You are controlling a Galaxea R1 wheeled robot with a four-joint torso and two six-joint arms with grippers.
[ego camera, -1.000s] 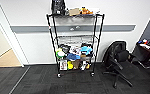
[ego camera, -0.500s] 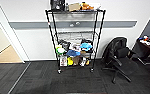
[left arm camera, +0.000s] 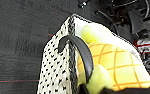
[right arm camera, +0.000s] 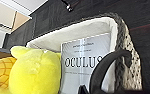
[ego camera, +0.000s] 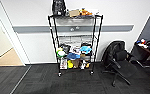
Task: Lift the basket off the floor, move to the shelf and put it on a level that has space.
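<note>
The shelf (ego camera: 75, 45) appears slightly farther than before: my base has drawn back. Transport step; the basket (left arm camera: 58, 65) hangs below each end effector, clear of the floor (left arm camera: 18, 45). Grip state: each gripper closed on a basket handle.

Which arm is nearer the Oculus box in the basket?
Right. In the right wrist view the Oculus box stands just behind that end's black handle, inside the basket. In the left wrist view the other handle has the yellow plush toy against it.

The robot's head camera draws back from the shelf (ego camera: 74, 45), which now looks slightly smaller beside the office chair (ego camera: 118, 61).
</note>
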